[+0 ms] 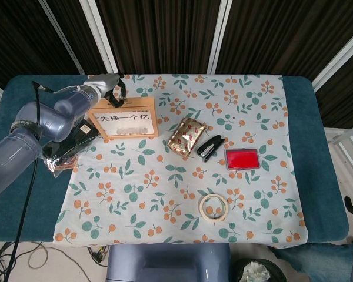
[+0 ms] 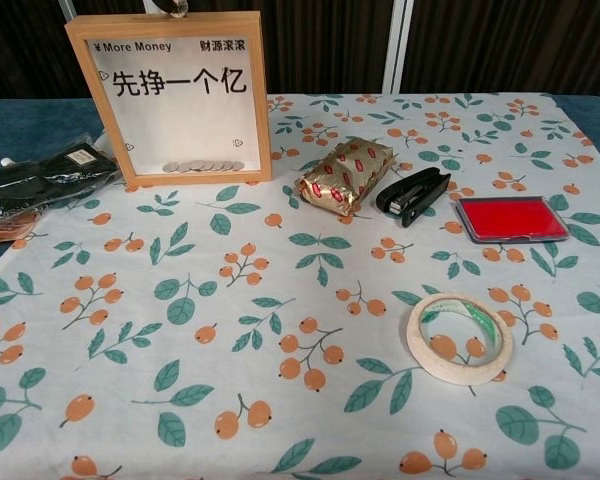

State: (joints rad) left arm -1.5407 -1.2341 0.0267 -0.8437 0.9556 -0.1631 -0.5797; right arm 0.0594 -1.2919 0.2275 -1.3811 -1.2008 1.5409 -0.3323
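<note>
A wooden framed money box [image 1: 126, 120] [image 2: 175, 95] with Chinese lettering stands upright at the back left of the floral cloth. Several coins [image 2: 205, 166] lie at the bottom behind its glass. My left hand [image 1: 114, 91] is at the box's top edge, its dark fingers curled down over the rim. In the chest view only a small shiny tip [image 2: 170, 8] shows above the frame, and I cannot tell whether it is a finger or a held coin. My right hand shows at the right edge of the head view.
Right of the box lie a gold-and-red packet [image 1: 186, 136] [image 2: 345, 175], a black stapler [image 1: 210, 147] [image 2: 412, 193] and a red ink pad [image 1: 242, 158] [image 2: 510, 218]. A tape roll [image 1: 213, 207] [image 2: 460, 338] lies nearer the front. Dark plastic packets [image 1: 67, 147] [image 2: 40, 180] lie under my left forearm.
</note>
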